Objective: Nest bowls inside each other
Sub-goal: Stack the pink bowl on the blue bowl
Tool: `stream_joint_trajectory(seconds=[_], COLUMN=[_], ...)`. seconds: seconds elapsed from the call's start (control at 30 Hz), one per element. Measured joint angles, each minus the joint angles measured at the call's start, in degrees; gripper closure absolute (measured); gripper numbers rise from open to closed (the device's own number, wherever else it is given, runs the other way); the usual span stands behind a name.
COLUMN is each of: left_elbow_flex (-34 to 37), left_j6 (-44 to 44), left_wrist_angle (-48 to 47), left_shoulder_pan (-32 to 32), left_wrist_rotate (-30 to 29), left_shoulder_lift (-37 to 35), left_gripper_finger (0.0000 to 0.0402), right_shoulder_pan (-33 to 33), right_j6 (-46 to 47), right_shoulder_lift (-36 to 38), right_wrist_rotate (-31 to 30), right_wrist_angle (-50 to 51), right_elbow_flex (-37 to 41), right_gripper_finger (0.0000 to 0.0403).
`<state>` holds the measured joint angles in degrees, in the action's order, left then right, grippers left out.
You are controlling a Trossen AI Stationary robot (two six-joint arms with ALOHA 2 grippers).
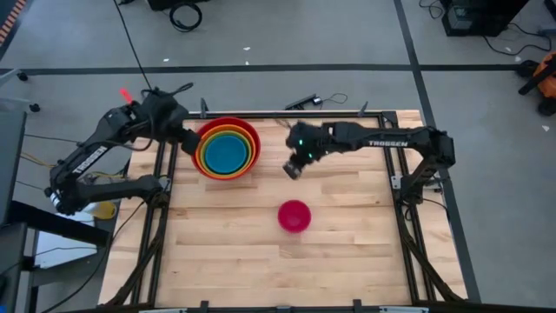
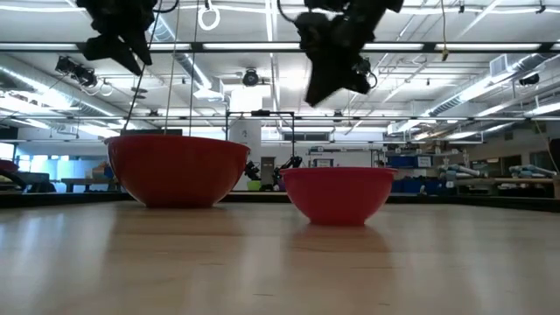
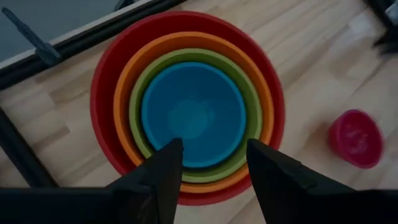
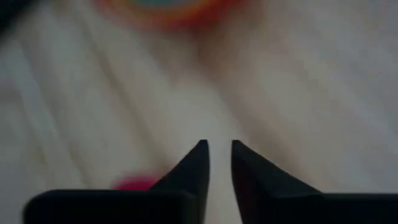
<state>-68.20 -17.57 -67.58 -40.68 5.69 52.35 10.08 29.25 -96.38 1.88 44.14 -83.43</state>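
Upper left of the counter (image 1: 347, 252): red bowl (image 1: 252, 135) holds orange (image 1: 201, 146), green (image 1: 248, 161) and blue (image 1: 228, 154). Pink bowl (image 1: 294, 216) sits apart, mid-frame. Likely light, stiff, slick; pinch its rim. Left tool (image 3: 211, 163) gapes, empty, over the stack; right tool (image 4: 217, 155) narrowly parted, empty.

table (image 1: 261, 261) — pale wood planks | floor (image 1: 347, 35) — grey, black cables (image 1: 184, 15)

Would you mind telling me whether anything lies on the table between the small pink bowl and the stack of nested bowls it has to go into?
Nothing visible does. Bare table separates the pink bowl from the stack.
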Motion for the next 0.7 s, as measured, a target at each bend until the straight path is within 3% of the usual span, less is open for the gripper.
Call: stream_joint_trajectory(seconds=[0.13, 0.33, 0.5, 0.7], left_elbow_flex=[0.06, 0.11, 0.11, 0.11], left_j6=[-3.77, -7.86, -9.49, -11.61], left_wrist_angle=[0.43, 3.72, 9.55, 11.23], left_shoulder_pan=[3.2, 9.2, 13.62, 16.51], left_wrist_rotate=[-1.53, -3.34, -4.48, -5.94], left_shoulder_lift=[-1.04, -1.0, -1.0, -1.0], left_gripper_finger=[0.0221, 0.0221, 0.0221, 0.0221], right_shoulder_pan=[-2.96, -6.65, -7.96, -8.39], right_j6=[0.05, 3.89, 7.15, 11.89], right_shoulder_lift=[-0.04, -0.04, -0.04, -0.05], right_wrist_rotate=[5.49, 11.61, 14.4, 17.07], right_wrist_angle=[3.87, 2.07, -7.42, -19.05], right_elbow_flex=[4.7, 13.99, 20.76, 25.66], right_gripper_finger=[0.028, 0.0221, 0.0207, 0.0219])
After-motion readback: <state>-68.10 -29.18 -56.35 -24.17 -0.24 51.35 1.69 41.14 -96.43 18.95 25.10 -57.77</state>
